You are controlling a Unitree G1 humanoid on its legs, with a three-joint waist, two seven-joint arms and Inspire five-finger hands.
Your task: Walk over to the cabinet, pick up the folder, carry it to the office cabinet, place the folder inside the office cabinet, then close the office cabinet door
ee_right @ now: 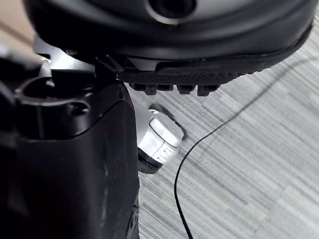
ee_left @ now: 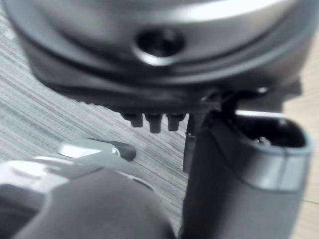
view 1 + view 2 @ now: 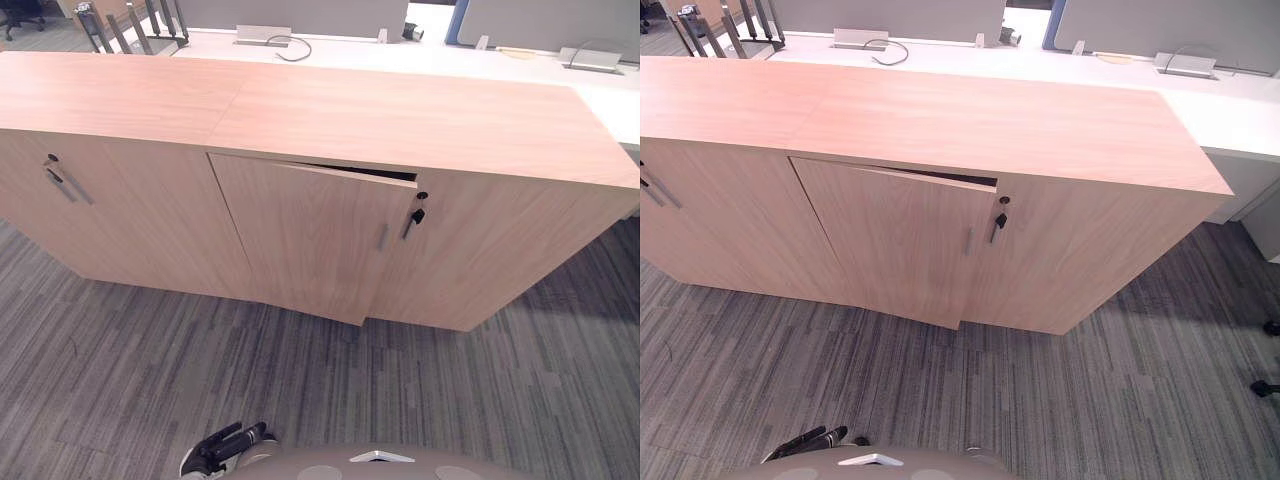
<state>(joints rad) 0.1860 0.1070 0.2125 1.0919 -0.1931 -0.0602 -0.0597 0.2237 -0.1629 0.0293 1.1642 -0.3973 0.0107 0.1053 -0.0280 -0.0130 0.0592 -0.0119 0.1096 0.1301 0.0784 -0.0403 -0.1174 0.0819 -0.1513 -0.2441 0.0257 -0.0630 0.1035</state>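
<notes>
The long light-wood cabinet (image 3: pixel 400 120) stands straight ahead of me. Its middle door (image 3: pixel 300 240) is slightly ajar, with a dark gap along its upper right edge and a slim handle (image 3: pixel 382 237) near that side. A key (image 3: pixel 418 213) hangs in the lock of the door to its right. My left hand (image 3: pixel 228 445) hangs low at my side above the carpet, fingers relaxed and holding nothing. My right hand (image 1: pixel 199 55) also hangs over the carpet, its fingers (image 1: pixel 169 89) loose and its white-covered thumb (image 1: pixel 160 139) apart from them, with nothing in it.
The cabinet's left door (image 3: pixel 110 215) is closed, with a handle and key (image 3: pixel 55 172). A white desk (image 3: pixel 420 55) with cable boxes runs behind the cabinet. Grey striped carpet (image 3: pixel 400 390) lies between me and the cabinet. A chair base (image 3: pixel 1265 385) is at the right.
</notes>
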